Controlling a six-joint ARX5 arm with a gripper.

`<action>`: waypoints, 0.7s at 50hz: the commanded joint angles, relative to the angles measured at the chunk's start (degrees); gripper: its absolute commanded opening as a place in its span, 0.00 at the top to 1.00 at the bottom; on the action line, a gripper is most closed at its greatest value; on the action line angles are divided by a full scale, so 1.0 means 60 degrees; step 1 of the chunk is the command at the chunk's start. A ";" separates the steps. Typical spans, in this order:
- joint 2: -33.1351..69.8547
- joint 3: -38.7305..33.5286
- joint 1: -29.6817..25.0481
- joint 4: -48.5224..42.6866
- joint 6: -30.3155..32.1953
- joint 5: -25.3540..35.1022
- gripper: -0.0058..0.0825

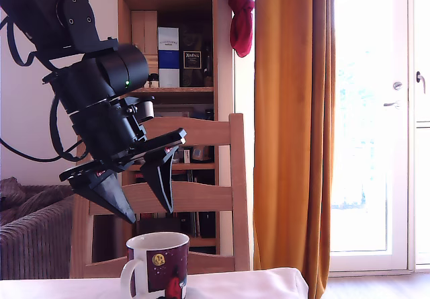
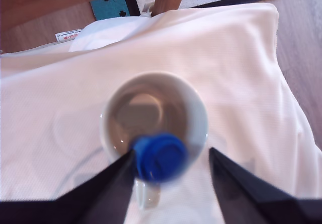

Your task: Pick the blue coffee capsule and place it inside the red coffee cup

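Looking from the exterior view's left, I see my gripper (image 1: 149, 213) hanging at centre-left of the frame, jaws spread wide and holding nothing, tips just above the red coffee cup (image 1: 158, 265) at the bottom edge. That cup sits on the white cloth (image 1: 269, 282). Behind stand a wooden chair (image 1: 222, 138) and, toward the right, an orange curtain (image 1: 292, 111). In the wrist view the blue coffee capsule (image 2: 159, 157), blurred, lies over the cup's near rim between the open fingers (image 2: 108, 191); I cannot tell whether it touches the cup.

The black arm (image 1: 94, 91) slants down toward five o'clock in the exterior view, its gripper (image 1: 146, 211) spread open, fingertips pointing down.
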 commanded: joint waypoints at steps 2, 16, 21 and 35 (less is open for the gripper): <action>-0.0193 0.0047 0.0080 -0.0015 0.0087 -0.0025 0.82; -0.1315 0.0055 0.0368 -0.0342 0.1104 -0.1137 0.96; -0.1887 0.0055 0.0554 -0.0718 0.1464 -0.1679 0.96; -0.3370 -0.0007 0.1253 -0.1555 0.1996 -0.3013 0.96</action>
